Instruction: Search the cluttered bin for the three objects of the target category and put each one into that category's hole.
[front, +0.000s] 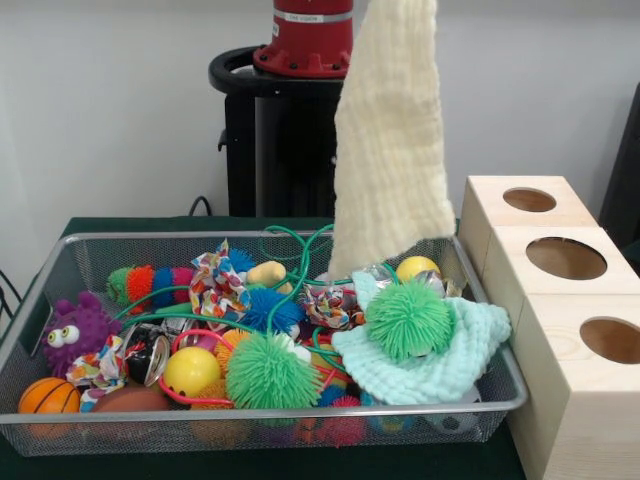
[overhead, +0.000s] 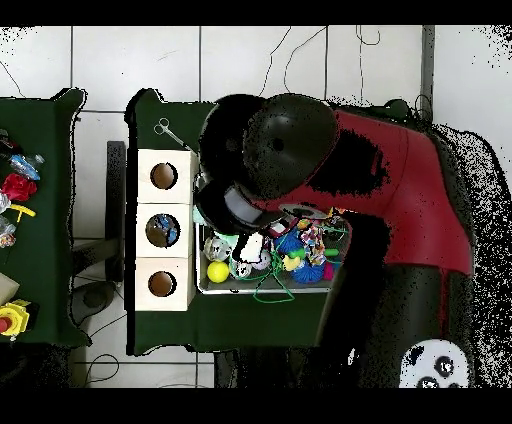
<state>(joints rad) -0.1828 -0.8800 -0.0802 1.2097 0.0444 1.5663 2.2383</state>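
Cream waffle-weave cloth (front: 388, 140) hangs from the frame's top centre above the wire mesh bin (front: 60, 270); the gripper holds it from above. Trailing corner could snag green cord (front: 300, 262).

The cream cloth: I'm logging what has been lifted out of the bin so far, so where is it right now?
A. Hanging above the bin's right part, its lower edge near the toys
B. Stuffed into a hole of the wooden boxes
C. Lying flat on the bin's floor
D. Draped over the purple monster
A: the cream cloth hangs down from the picture's top over the wire bin, ending just above the toys.
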